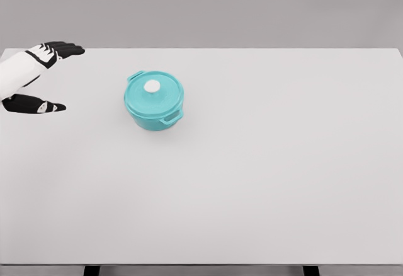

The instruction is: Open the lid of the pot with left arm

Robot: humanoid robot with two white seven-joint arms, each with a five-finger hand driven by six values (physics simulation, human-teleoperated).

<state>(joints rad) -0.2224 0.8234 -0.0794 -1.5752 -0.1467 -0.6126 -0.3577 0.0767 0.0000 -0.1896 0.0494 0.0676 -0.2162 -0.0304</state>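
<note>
A small teal pot (pixel 154 103) with two side handles stands on the white table (pixel 264 162), left of the middle. Its teal lid (pixel 153 92) sits closed on top and carries a round white knob (pixel 152 86). My left hand (pixel 47 77) hovers at the far left edge of the table, well to the left of the pot. Its dark fingers (pixel 63 49) are spread, the thumb (pixel 38 106) held apart below, and nothing lies between them. The right arm does not show.
The table's far edge runs just behind the left hand. Its front edge lies near the bottom of the picture, with two dark legs (pixel 91 270) below it. A grey wall stands behind the table.
</note>
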